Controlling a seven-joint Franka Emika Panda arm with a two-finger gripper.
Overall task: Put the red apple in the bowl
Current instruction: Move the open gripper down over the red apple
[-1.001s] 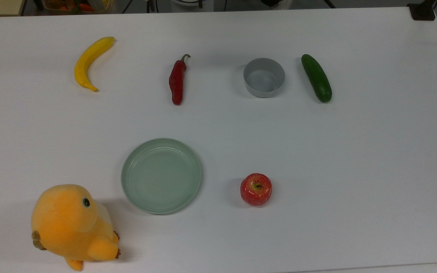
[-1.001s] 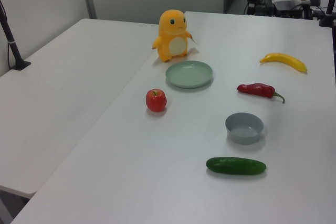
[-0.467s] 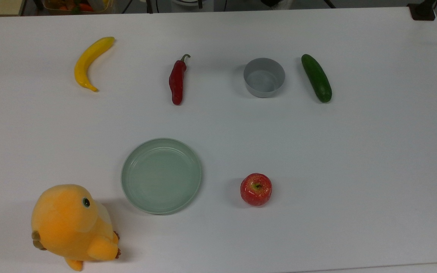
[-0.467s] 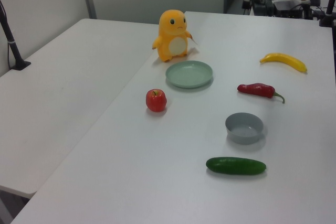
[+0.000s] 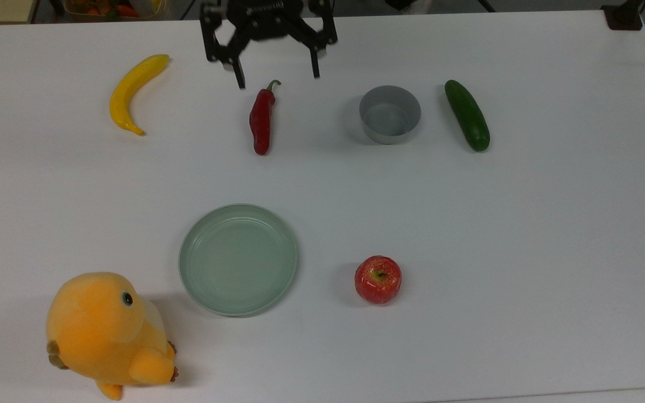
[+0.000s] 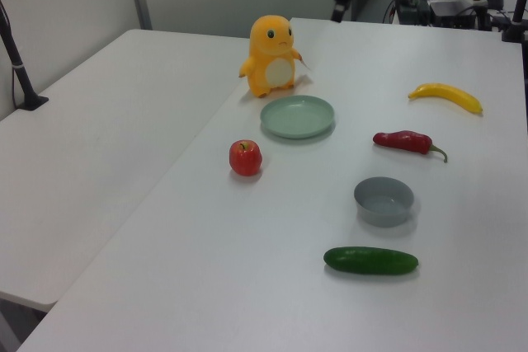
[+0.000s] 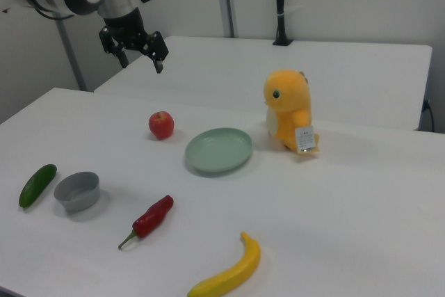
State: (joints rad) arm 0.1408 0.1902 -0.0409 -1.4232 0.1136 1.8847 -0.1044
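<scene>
The gripper hangs with fingers spread wide apart above the bench's far edge (holding nothing). The apple sits on the bench, well apart from the bowl.

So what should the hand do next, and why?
Probably travel across the table to hover over the apple. The hand hangs open and empty near the chili, far from the apple, which sits untouched on the table; the bowl is empty.
</scene>
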